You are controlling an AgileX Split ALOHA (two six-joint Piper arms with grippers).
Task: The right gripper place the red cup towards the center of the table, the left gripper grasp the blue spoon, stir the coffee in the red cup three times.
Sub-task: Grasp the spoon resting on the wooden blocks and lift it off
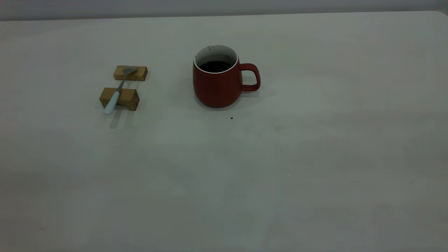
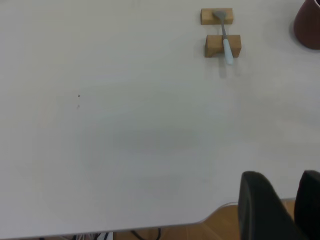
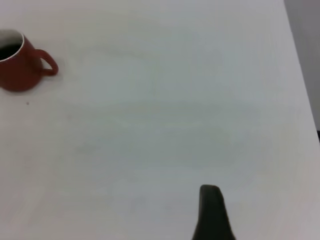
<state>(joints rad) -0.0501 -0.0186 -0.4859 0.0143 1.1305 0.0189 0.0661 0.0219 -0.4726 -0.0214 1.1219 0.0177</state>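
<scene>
The red cup (image 1: 218,82) stands upright near the middle of the table (image 1: 280,157), handle to the right, with dark coffee (image 1: 216,66) inside. To its left the blue spoon (image 1: 118,90) lies across two wooden blocks, its pale handle overhanging toward the front. No gripper shows in the exterior view. My left gripper (image 2: 283,175) hangs over the table's near edge, far from the spoon (image 2: 225,37), fingers apart with nothing between them. Of my right gripper (image 3: 212,200) only one dark finger shows, far from the cup (image 3: 20,67).
The spoon's bowl rests on the far wooden block (image 1: 130,73) and its handle on the near one (image 1: 119,98). A small dark speck (image 1: 231,118) lies in front of the cup. The table's edge (image 2: 150,227) and wooden floor show by the left gripper.
</scene>
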